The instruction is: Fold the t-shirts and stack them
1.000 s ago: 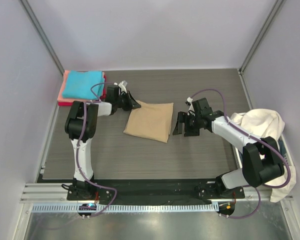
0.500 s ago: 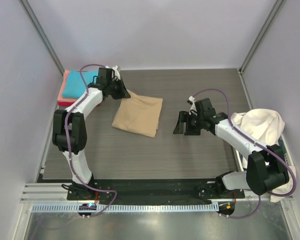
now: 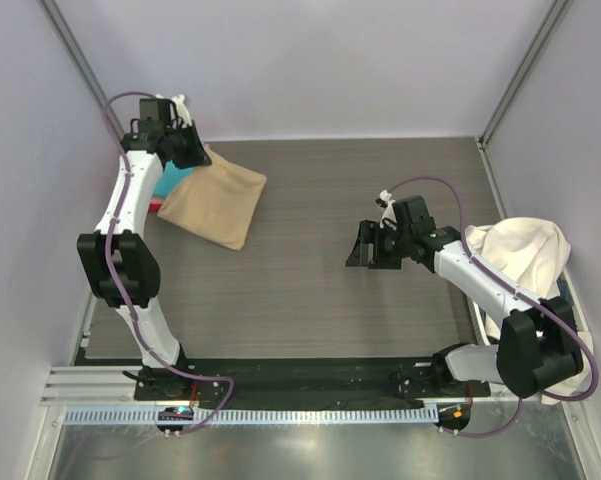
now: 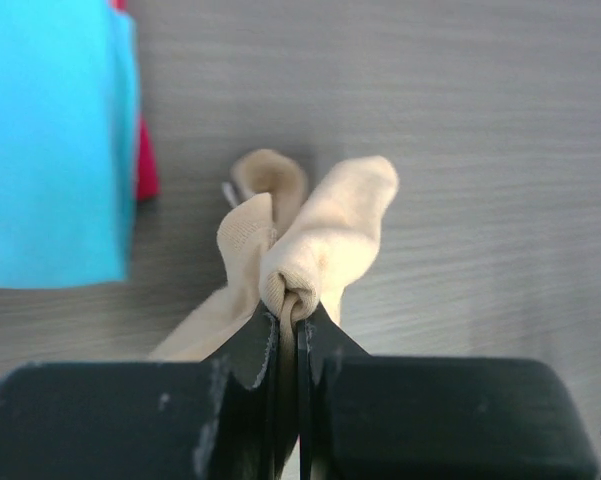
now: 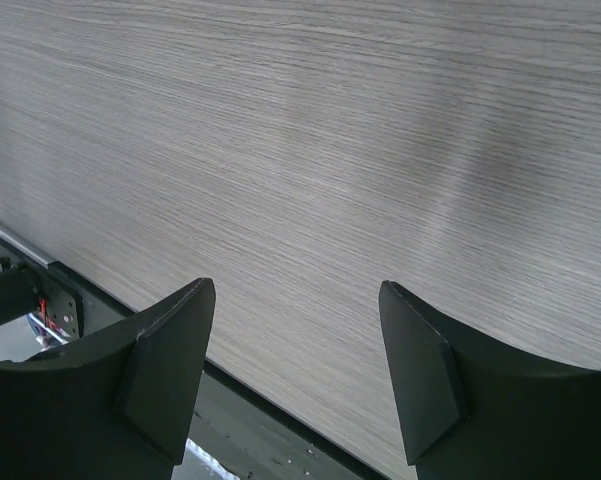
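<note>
- Gripping a bunched fold of the tan t-shirt, the left fingers are clenched tight on the cloth. In the left wrist view the fabric bulges out in a soft roll just past the finger tips.
- Tan t-shirt: plain beige cotton, folded into a rough rectangle. It hangs slantwise from its far-left corner, where it is held.
- It is held up at the far-left corner of the surface, overlapping only the right part of the folded pile in the top view. Cannot tell whether its lower edge rests on the surface.
- Part of the turquoise shirt and a bit of the red shirt show at the tan one's left edge. The left wrist view has both lying flat, turquoise on top.
- Cream-white shirts are heaped at the right edge, well apart from the rest.
- Right fingers are spread wide with nothing between them, only bare woodgrain showing beyond them in the right wrist view.
- Against one second ago: the tan t-shirt was at mid-surface, clear of the pile. It has since travelled left and away, and the left arm has stretched out with it.
- Right arm has barely shifted. Its fingers were released then too.
</note>
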Tool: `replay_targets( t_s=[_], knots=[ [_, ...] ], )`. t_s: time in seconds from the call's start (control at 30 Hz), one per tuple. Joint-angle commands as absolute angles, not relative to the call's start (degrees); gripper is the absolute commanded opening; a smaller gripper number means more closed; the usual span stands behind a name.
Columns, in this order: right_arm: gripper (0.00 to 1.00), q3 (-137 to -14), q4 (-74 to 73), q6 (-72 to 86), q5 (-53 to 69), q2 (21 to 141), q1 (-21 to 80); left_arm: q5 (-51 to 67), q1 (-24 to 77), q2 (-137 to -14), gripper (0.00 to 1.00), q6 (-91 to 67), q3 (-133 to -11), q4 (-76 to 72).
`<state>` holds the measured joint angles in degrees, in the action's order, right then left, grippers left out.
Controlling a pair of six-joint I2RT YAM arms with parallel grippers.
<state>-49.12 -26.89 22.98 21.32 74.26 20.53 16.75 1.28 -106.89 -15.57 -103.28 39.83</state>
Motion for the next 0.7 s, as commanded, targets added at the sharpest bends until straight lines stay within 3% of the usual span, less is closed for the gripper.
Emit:
replay_targets(
  t_s=[0.0,0.67],
  knots=[
    [0.72,-48.9,-25.0,23.1,22.4,72.5,20.8,16.0,0.3,-106.9,0.0,-12.0,-110.7,44.3],
    [0.72,-48.6,-23.8,23.5,24.0,73.7,20.8,15.1,-5.3,-111.5,0.0,-11.7,-136.4,51.8]
  ],
)
